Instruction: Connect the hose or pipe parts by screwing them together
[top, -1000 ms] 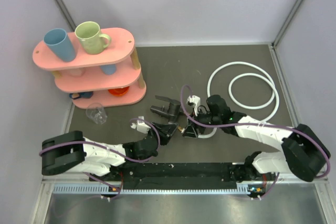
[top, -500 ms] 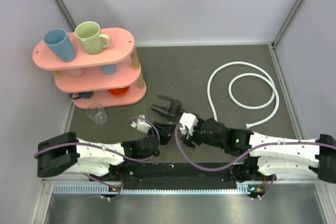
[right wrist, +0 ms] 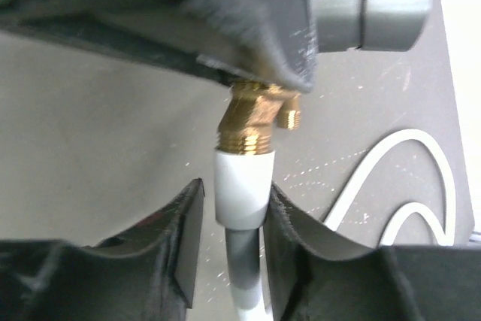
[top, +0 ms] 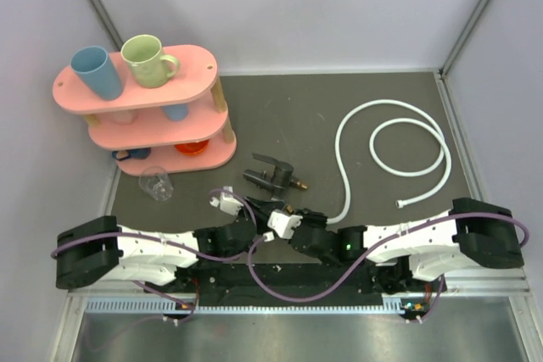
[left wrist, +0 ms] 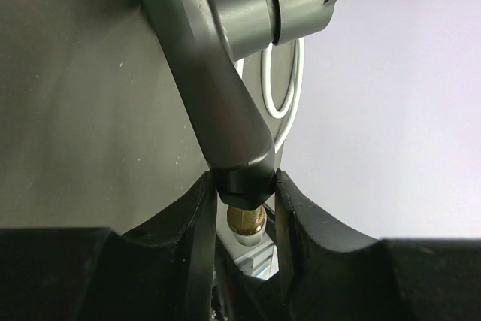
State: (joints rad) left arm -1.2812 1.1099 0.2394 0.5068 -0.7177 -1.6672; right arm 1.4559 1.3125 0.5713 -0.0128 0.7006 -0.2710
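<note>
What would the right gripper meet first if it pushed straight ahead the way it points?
The brass threaded end of the black Y-shaped tap fitting: it sits just beyond the white hose collar between the fingers, apparently touching it.

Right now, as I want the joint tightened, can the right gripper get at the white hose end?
Probably yes: the right gripper straddles the white hose end, which meets the brass thread of the fitting, with nothing else between its fingers. The left gripper is shut on the fitting.
</note>
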